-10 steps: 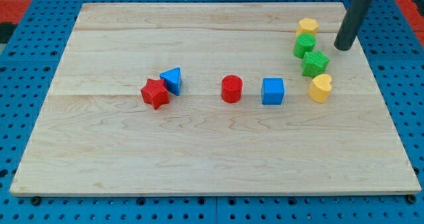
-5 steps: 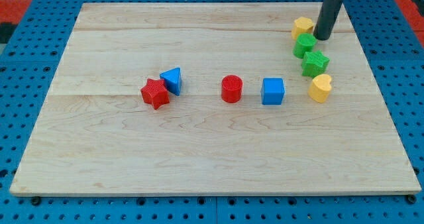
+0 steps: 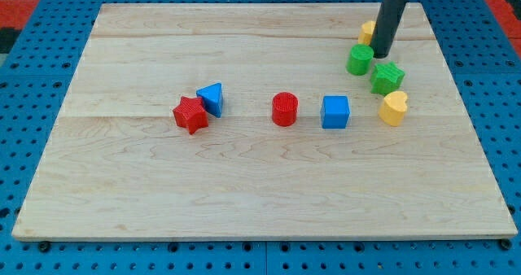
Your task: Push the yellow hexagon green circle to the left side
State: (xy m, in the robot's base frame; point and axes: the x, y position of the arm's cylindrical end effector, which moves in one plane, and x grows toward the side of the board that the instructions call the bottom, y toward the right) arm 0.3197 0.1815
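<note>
Camera view: my tip (image 3: 381,55) right of green circle (image 3: 359,60), below yellow hexagon (image 3: 368,32).

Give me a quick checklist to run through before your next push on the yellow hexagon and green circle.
1. My tip on the right of the green circle, ready to push left: ok.
2. Yellow hexagon fully in view: not ok, the rod covers its right part.
3. Tip touching the hexagon: cannot tell.
4. Board's left side above the blue triangle and red star: ok.
5. Green star out of the leftward path: ok, it lies below my tip.
</note>
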